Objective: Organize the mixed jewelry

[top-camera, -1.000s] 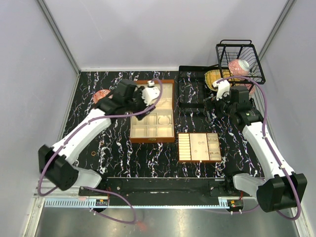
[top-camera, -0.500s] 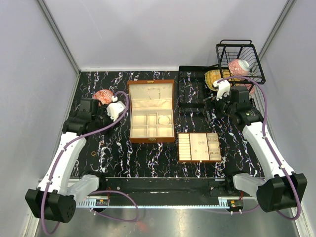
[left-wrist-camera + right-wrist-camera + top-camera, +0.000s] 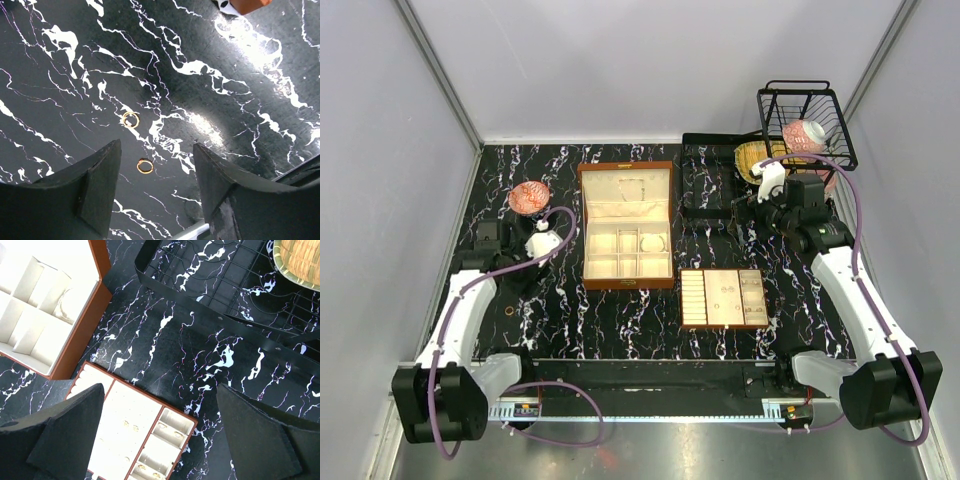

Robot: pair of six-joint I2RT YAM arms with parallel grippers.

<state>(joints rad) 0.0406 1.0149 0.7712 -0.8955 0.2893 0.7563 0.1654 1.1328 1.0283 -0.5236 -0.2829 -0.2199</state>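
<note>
On black marbled table (image 3: pixel 240 100), left of wooden box (image 3: pixel 626 284), tiny coppery ring (image 3: pixel 131 119) and second ring (image 3: pixel 145 166) lying near each other under left gripper (image 3: pixel 156 167), parted and empty; right gripper (image 3: pixel 159 390) spread wide, empty, above cream compartment tray (image 3: pixel 117 405).

Narrow table (image 3: pixel 165 335) gap between box (image 3: pixel 85 332) and tray (image 3: pixel 115 400)

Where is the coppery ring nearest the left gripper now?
In the left wrist view, the coppery ring lies on the marble table, framed by the open left gripper, with a second ring beyond it.
</note>
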